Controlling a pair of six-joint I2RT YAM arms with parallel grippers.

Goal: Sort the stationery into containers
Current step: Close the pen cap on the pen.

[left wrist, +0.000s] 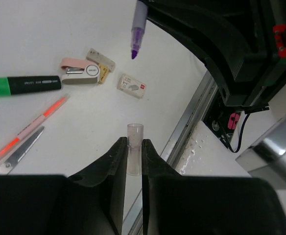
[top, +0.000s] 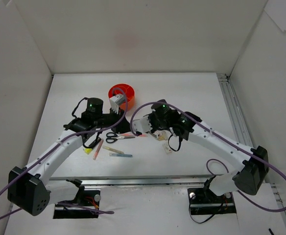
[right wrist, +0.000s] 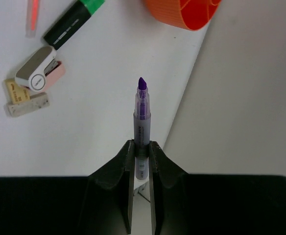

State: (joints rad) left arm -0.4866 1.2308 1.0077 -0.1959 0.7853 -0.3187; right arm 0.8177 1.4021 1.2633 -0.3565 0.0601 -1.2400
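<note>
My left gripper [left wrist: 134, 143] is shut on a small clear pen cap [left wrist: 134, 131] that sticks out past the fingertips. My right gripper [right wrist: 141, 144] is shut on an uncapped purple highlighter [right wrist: 141, 113], its tip pointing forward; that highlighter [left wrist: 137, 29] also shows at the top of the left wrist view. In the top view the left gripper [top: 121, 116] and the right gripper [top: 134, 126] face each other just in front of the orange organiser [top: 122, 92]. A green highlighter [left wrist: 20, 85], a pink-orange pen [left wrist: 35, 122] and two erasers [left wrist: 100, 59] lie on the table below.
A pink stapler [left wrist: 79, 72] and a small staple box [left wrist: 132, 85] lie by the erasers. Black-handled scissors [top: 114, 137] and thin pens [top: 121, 155] lie near the left arm. White walls enclose the table; a metal rail [top: 231, 112] runs along the right side.
</note>
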